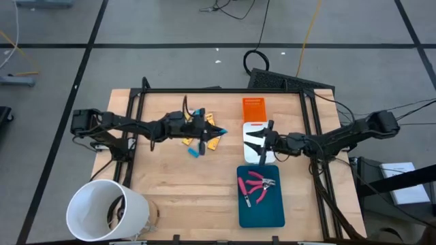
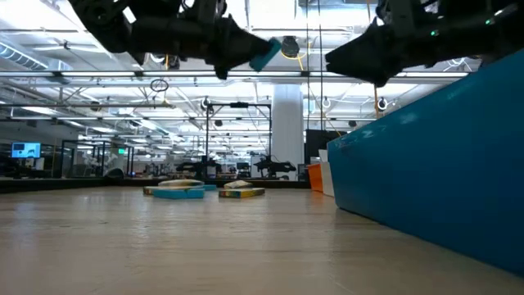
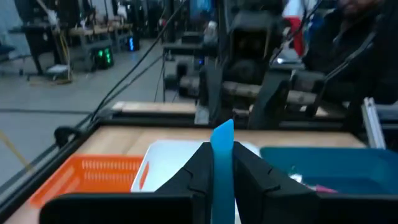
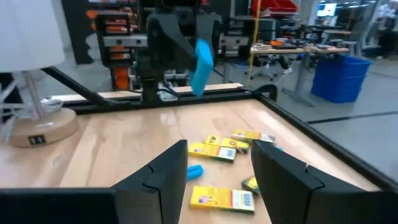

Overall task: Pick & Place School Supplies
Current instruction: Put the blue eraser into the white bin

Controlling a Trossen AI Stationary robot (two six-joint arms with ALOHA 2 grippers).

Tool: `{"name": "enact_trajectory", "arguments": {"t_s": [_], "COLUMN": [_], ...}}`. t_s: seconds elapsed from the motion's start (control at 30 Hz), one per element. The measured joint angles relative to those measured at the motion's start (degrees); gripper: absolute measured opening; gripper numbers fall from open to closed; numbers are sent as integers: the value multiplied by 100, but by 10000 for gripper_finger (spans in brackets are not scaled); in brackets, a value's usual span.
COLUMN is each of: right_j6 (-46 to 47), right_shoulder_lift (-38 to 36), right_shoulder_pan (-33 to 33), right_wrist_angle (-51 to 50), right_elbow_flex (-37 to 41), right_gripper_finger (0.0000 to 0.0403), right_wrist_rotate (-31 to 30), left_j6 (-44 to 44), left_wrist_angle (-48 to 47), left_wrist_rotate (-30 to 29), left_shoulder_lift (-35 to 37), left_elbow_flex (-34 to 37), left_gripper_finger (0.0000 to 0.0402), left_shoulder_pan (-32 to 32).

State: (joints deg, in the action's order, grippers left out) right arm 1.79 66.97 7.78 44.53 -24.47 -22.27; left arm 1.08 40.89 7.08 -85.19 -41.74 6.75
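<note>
Left pincer (image 1: 204, 124) clamped on a stubby light-blue plastic piece (image 3: 222, 163), lifted off the wooden table (image 1: 170, 184) above scattered small yellow-orange boxes (image 4: 221, 150) and another blue piece (image 4: 194, 171). Right pincer (image 4: 214, 165) fingers apart, empty, over the flat white tray (image 1: 253, 129). Pink-handled pliers (image 1: 259, 185) lie in the teal tray (image 1: 262, 211).

Your left end effector (image 1: 202, 121) sits over the yellow-orange pieces (image 1: 212, 135) near the middle of the desk (image 1: 170, 184), with a light-blue piece (image 1: 196, 152) lying just beside them. Your right end effector (image 1: 261, 141) is over the white tray (image 1: 251, 152). Pink-handled pliers (image 1: 257, 185) lie in the teal tray (image 1: 262, 212). The orange tray (image 1: 252, 109) and white lamp (image 1: 105, 211) stand apart.
</note>
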Motion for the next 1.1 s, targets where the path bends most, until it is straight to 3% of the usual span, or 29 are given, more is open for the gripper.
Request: {"name": "enact_trajectory", "arguments": {"t_s": [0.33, 0.53, 0.73, 1.1], "right_j6": [58, 109, 208, 207], "right_shoulder_lift": [1331, 1863, 1933, 1933], "right_shoulder_pan": [-222, -273, -296, -366], "right_wrist_angle": [2266, 2288, 2226, 2201], "right_elbow_flex": [-39, -440, -666, -678], "right_gripper_finger": [171, 202, 240, 220], "right_wrist_rotate": [457, 931, 907, 1075], "left_j6": [68, -7, -163, -231], "left_wrist_angle": [498, 773, 1193, 1282], "left_wrist_rotate": [-7, -6, 64, 95], "left_shoulder_lift": [2, -279, -586, -1093], "left_elbow_flex": [-2, -5, -4, -491], "left_gripper_finger": [35, 38, 35, 35], "left_shoulder_pan": [-267, -271, -269, -344]}}
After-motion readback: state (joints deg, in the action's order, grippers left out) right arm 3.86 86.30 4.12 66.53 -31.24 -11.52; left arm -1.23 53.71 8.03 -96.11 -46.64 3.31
